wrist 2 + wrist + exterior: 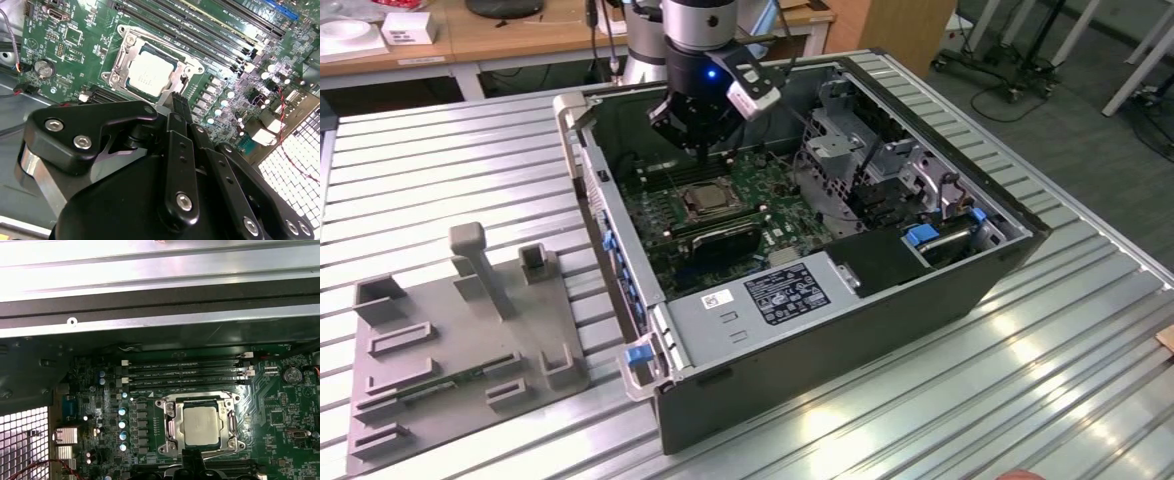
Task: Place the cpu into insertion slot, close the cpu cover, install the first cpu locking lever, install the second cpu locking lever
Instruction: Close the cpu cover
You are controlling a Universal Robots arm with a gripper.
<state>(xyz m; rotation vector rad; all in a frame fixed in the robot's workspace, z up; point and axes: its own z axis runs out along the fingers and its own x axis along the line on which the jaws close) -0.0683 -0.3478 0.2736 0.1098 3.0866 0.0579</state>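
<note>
The cpu [201, 426], a pale square chip, lies flat in the insertion slot [161, 403] on the green board; it also shows in the second wrist view [150, 75] and the exterior view [707, 197]. The silvery cpu cover [176, 425] lies down around the chip's edges, framing it [124, 56]. A thin metal lever [231, 421] runs along one side of the frame. My gripper [176, 102] hangs just above the socket's edge, its black fingers together with nothing between them. In the exterior view my gripper [704, 155] is inside the open computer case, a little above the socket.
Long black memory slots [185, 372] run beside the socket. The case wall [594, 190] and a drive cage [861, 160] flank the board. A grey fixture plate [454, 350] with upright holders sits on the ribbed table at the exterior view's left.
</note>
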